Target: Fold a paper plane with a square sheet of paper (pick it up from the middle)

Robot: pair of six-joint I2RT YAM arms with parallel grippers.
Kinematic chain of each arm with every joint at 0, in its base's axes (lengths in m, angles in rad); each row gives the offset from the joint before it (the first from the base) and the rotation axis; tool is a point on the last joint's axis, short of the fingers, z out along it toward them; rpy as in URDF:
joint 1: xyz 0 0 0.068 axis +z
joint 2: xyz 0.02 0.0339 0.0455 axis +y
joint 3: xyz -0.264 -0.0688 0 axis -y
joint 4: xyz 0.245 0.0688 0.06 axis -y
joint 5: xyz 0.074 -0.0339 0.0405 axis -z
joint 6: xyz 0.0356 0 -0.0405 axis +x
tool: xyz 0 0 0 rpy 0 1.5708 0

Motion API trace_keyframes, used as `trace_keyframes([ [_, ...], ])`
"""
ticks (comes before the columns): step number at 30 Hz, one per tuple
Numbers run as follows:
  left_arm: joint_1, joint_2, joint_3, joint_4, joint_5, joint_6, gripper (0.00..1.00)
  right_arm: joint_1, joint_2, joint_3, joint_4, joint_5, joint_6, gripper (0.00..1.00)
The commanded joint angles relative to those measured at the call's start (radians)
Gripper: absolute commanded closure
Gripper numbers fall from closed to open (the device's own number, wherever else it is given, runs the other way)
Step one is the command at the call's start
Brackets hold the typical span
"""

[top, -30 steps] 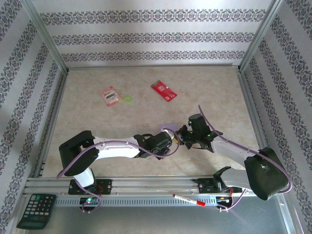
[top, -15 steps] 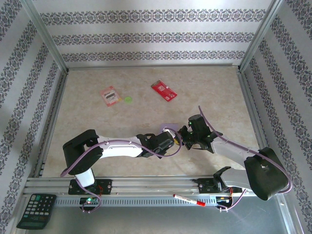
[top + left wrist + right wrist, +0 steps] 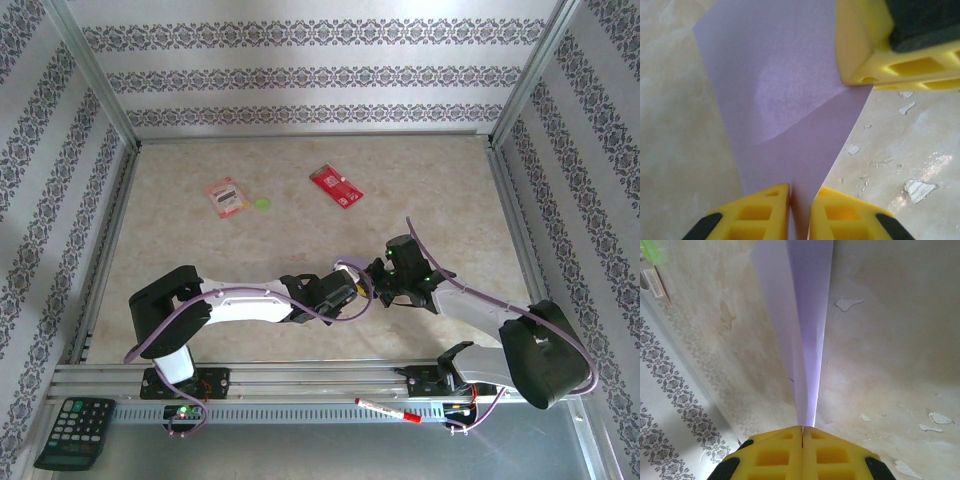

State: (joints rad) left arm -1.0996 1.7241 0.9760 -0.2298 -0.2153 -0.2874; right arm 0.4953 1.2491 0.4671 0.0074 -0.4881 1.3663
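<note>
The square sheet of paper (image 3: pixel 348 264) is pale lilac and folded, lifted between the two grippers in the middle of the table. In the left wrist view the sheet (image 3: pixel 785 90) shows a diagonal crease. A raised fold of it fills the narrow slot between my left gripper's (image 3: pixel 800 200) yellow fingers. One yellow finger of the right gripper (image 3: pixel 865 45) presses on the sheet's far corner. In the right wrist view the sheet (image 3: pixel 807 315) runs away as a long, narrow, plane-like strip, with my right gripper (image 3: pixel 802 430) shut on its near end. From above, the left gripper (image 3: pixel 362 285) and right gripper (image 3: pixel 376 282) meet tip to tip.
A red card (image 3: pixel 336 186) and a pink-red packet (image 3: pixel 225 196) lie at the back of the table, a small green disc (image 3: pixel 263 204) beside the packet. A calculator (image 3: pixel 75 432) rests at the front-left corner and a red marker (image 3: pixel 388 410) on the front rail. Patterned walls close in three sides.
My left gripper's jaws have closed in on the paper's fold, and its arm has shifted slightly right. The right gripper has stayed shut on the paper.
</note>
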Motion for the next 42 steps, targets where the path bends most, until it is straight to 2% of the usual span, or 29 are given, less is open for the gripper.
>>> trace_keyframes([
  [1,-0.011,0.02,0.016,-0.022,-0.022,0.021,0.87,0.008,0.01,-0.001,0.016,-0.012,-0.001,1.0],
  [5,-0.006,0.02,0.014,-0.016,0.001,0.017,0.94,-0.007,0.006,0.002,0.011,-0.02,-0.011,0.99],
  [9,0.011,0.006,0.008,-0.006,0.045,0.0,1.0,-0.03,-0.012,0.006,-0.011,-0.032,-0.03,0.92],
  [19,0.079,-0.058,-0.056,0.082,0.219,-0.09,1.0,-0.101,-0.097,0.027,-0.115,-0.057,-0.125,0.76],
  [30,0.112,-0.102,-0.132,0.262,0.462,-0.259,1.0,-0.243,-0.104,0.159,-0.367,-0.114,-0.451,0.72],
  [35,0.118,-0.099,-0.171,0.35,0.509,-0.328,1.0,-0.251,-0.08,0.208,-0.391,-0.108,-0.561,0.69],
  [42,0.138,-0.107,-0.242,0.475,0.549,-0.404,1.0,-0.233,-0.042,0.219,-0.359,-0.107,-0.622,0.69],
])
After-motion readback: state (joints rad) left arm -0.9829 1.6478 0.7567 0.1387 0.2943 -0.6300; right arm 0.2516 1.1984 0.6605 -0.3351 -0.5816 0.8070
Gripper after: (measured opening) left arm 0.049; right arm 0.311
